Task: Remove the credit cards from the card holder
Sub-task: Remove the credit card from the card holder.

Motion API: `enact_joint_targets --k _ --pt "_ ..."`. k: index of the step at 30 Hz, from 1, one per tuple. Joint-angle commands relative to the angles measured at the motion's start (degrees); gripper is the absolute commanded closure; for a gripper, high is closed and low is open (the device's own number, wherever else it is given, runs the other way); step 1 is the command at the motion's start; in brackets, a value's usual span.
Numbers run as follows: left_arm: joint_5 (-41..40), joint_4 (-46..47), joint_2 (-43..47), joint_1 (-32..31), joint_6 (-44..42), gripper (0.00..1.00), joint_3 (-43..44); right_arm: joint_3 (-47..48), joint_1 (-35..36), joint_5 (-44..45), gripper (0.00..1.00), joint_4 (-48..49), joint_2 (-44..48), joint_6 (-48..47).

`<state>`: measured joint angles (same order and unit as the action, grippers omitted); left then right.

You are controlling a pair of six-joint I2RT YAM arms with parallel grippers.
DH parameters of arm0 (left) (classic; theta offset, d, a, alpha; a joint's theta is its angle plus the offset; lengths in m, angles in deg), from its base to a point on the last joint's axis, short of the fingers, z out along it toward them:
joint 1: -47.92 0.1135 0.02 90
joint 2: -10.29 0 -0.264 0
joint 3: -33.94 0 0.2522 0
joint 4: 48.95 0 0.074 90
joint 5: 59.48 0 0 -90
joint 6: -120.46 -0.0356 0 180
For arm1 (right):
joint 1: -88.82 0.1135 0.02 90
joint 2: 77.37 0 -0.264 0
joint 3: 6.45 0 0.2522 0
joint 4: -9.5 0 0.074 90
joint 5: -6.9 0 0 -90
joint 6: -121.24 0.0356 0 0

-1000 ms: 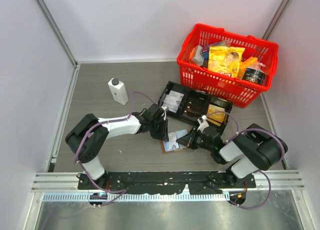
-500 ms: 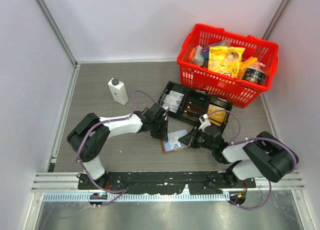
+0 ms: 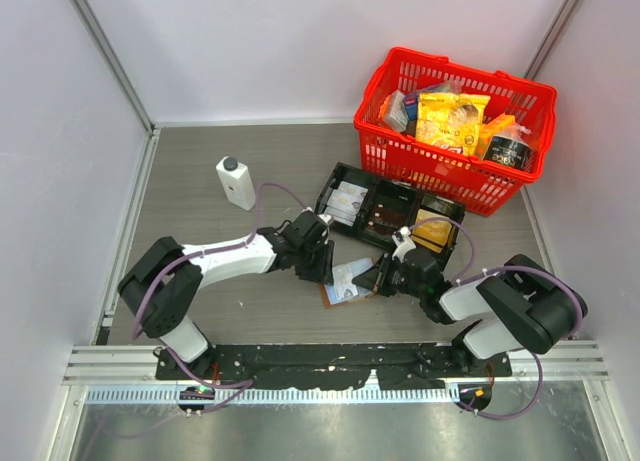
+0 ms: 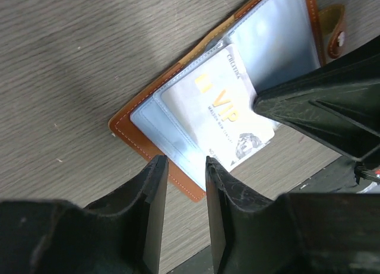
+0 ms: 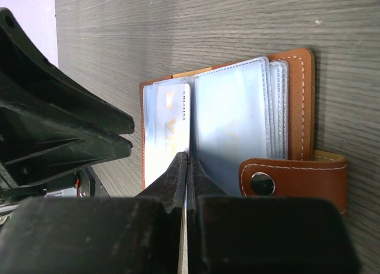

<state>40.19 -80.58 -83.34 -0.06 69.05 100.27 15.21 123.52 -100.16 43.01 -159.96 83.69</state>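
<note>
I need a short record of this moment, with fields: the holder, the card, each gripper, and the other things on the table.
card holder: lies open on the table, pale pockets facing up
credit card: one marked VIP, partly out of a pocket
left gripper: open a little, nothing between its fingers, over the holder's brown edge
right gripper: shut, tips at the card's edge; whether it grips the card cannot be told
other things: black tray, red basket with packets, white bottle
</note>
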Motion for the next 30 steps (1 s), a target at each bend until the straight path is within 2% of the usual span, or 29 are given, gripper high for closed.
enact_joint_targets --k 1,6,13,22,30 --pt "-0.80 2.92 3.80 -0.09 1.14 0.64 -0.63 1.06 0.63 0.09 0.98 2.75 -0.91 -0.33" --pt "3.06 7.75 1.87 -0.09 2.54 0.65 -1.07 1.50 1.07 0.18 0.98 2.74 -1.61 -0.24" --pt "4.48 11.72 -0.06 -0.09 2.02 0.67 -1.78 1.68 1.78 0.18 0.98 3.89 -3.02 0.20" --pt "1.85 3.03 -3.84 -0.18 -0.26 0.74 -2.22 1.68 1.86 2.38 0.99 0.29 -0.38 -1.03" --pt "-5.27 -6.91 -8.68 -1.49 -2.99 0.78 0.42 1.68 1.25 3.43 0.99 -2.00 1.63 -0.94"
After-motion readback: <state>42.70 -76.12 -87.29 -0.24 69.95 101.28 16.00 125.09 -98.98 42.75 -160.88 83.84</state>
